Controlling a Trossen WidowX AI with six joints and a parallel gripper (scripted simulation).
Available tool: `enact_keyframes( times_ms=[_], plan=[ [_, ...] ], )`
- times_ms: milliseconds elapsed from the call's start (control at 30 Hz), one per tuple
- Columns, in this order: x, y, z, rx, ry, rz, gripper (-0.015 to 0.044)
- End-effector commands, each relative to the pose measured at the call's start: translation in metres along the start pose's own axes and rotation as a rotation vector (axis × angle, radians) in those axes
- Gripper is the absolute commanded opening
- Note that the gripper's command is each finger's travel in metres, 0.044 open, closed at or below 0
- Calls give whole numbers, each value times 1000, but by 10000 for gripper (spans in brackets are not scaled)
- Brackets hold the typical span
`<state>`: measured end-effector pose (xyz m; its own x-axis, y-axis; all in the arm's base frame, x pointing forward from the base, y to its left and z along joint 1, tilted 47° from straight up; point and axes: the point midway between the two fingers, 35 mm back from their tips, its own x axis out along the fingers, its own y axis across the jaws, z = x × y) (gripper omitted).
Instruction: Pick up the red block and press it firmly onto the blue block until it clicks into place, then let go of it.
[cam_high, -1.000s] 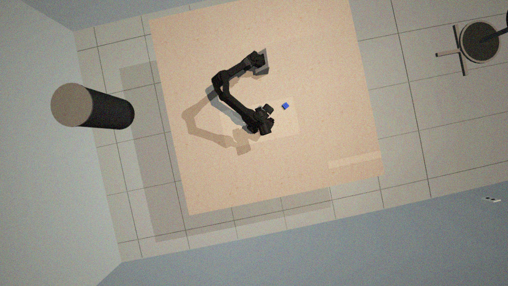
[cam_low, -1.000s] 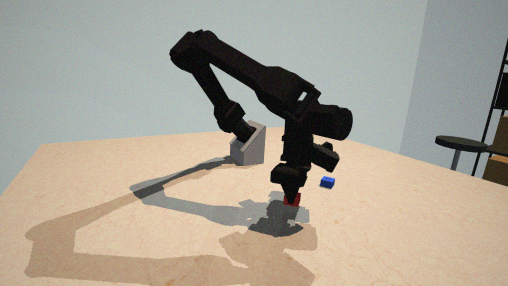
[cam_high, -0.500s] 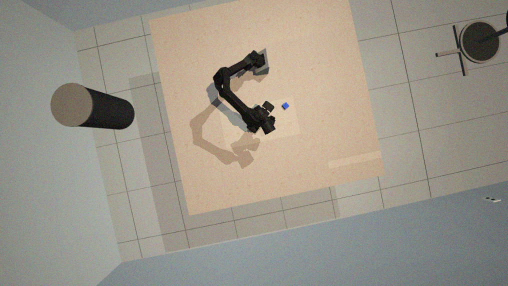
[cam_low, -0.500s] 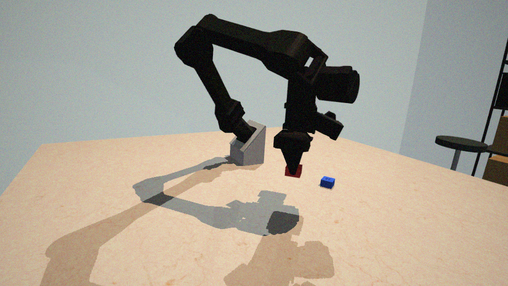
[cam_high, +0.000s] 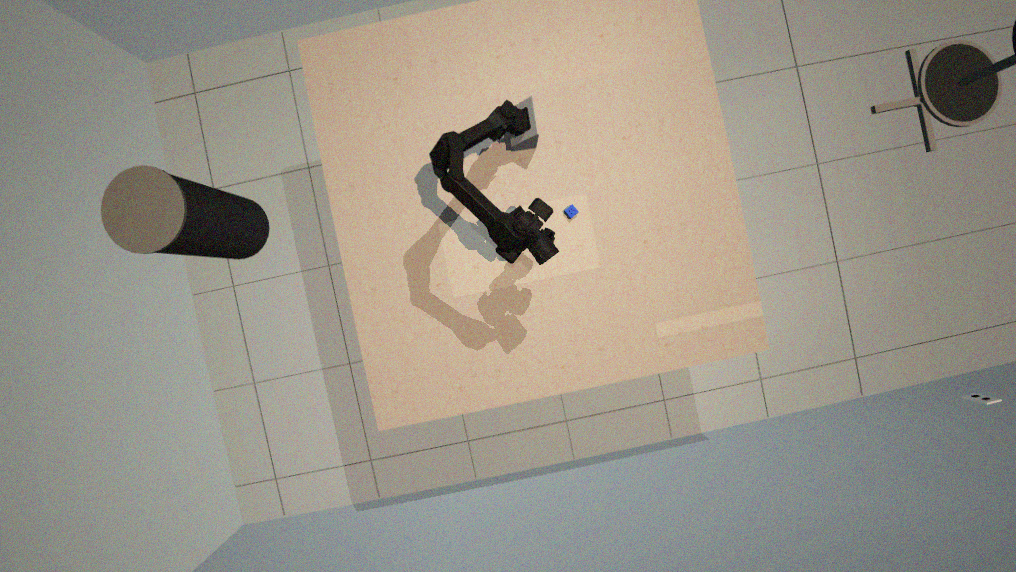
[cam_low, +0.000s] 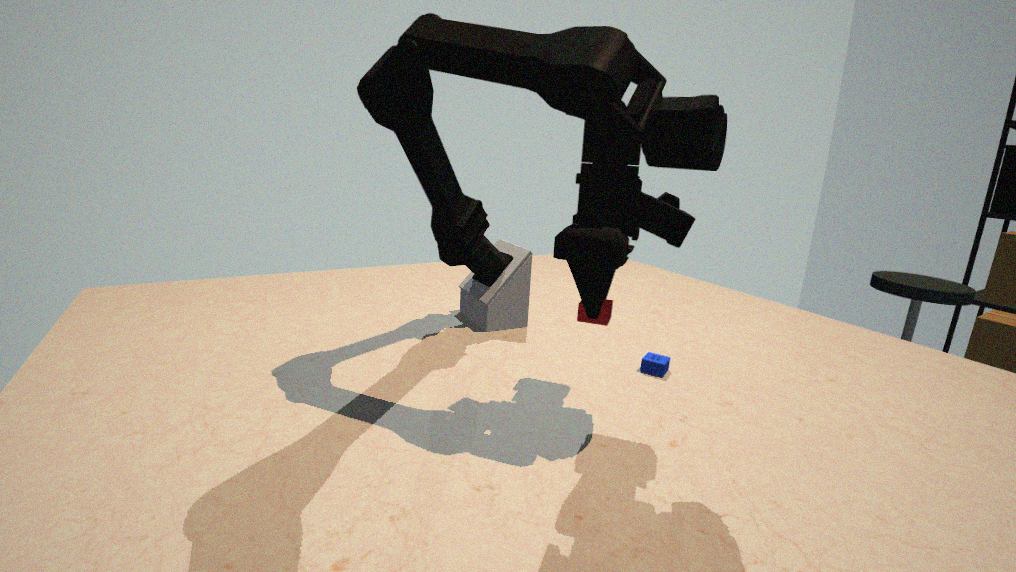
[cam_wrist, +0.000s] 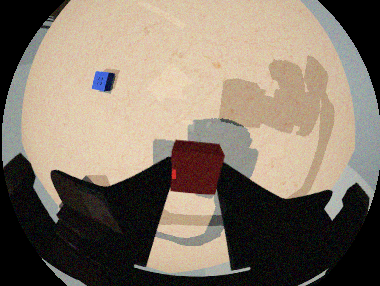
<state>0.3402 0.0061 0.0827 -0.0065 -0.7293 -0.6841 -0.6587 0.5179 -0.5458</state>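
Observation:
The red block (cam_low: 605, 312) (cam_wrist: 197, 168) is held between the fingertips of my gripper (cam_low: 595, 314) (cam_wrist: 195, 164), which is shut on it. Block and fingertips are up in the air above the table. The blue block (cam_high: 570, 211) (cam_low: 654, 365) (cam_wrist: 102, 81) sits on the table with small studs on its top. It is apart from the red block, at the upper left in the wrist view and lower right of the gripper in the exterior view. In the top view the arm hides the red block.
The tan table top (cam_high: 639, 142) (cam_low: 817, 440) carries the arm's grey base (cam_low: 508, 305) and large arm shadows. A round stool (cam_high: 959, 85) (cam_low: 922, 286) stands off the table. A dark cylinder (cam_high: 220, 216) stands beyond the table's left edge in the top view.

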Motion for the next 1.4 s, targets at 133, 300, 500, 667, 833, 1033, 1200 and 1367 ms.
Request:
enact_keyframes(
  times_ms=[133, 300, 500, 667, 833, 1033, 1200, 1367],
  plan=[
    [8, 34, 25, 32, -5, 7, 0],
    [15, 54, 37, 60, -7, 9, 0],
    [23, 79, 50, 96, -8, 11, 0],
    [30, 100, 59, 127, -8, 11, 0],
    [38, 122, 66, 159, -7, 11, 0],
    [48, 148, 72, 198, -4, 9, 0],
    [54, 163, 73, 220, -3, 8, 0],
    [62, 162, 73, 220, -2, 7, 0]
  ],
)
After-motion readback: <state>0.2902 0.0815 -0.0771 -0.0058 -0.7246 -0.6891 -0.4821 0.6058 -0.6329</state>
